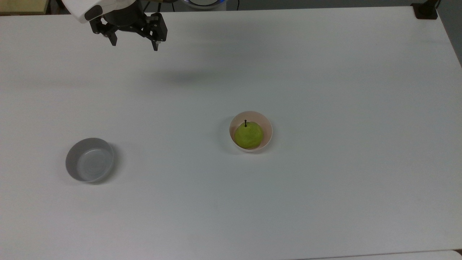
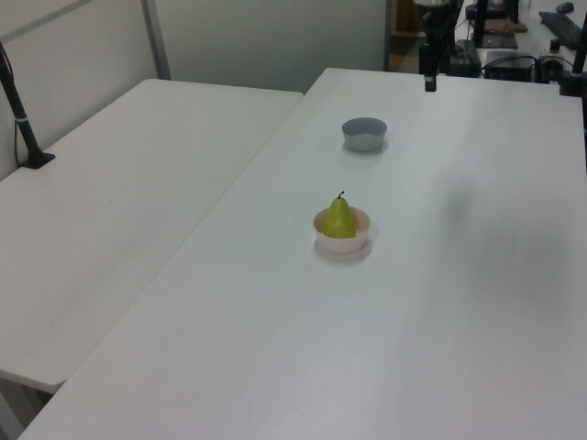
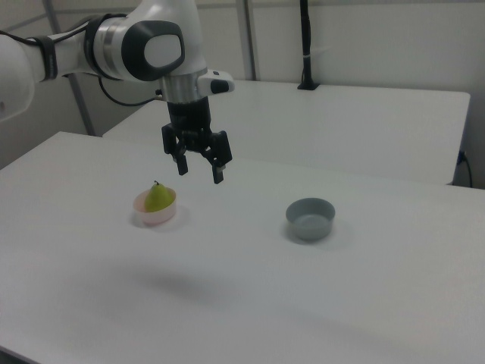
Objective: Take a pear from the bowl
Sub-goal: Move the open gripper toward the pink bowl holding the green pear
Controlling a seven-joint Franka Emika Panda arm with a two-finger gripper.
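I see the yellow-green pear [image 1: 248, 135] sitting upright, its short dark stem pointing up, inside the small pale pink bowl [image 1: 267, 127], which rests near the middle of the white table.

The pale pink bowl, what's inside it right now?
Inside the small round pale pink bowl a rounded yellow-green pear stands upright, its thin dark stem pointing up. The pear covers the bowl's bottom, so anything beneath it cannot be seen.

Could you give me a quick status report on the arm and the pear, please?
Gripper raised off the table, jaws open, empty. Pear upright in the pink bowl, untouched. Grey bowl off to the side, nothing in the way.
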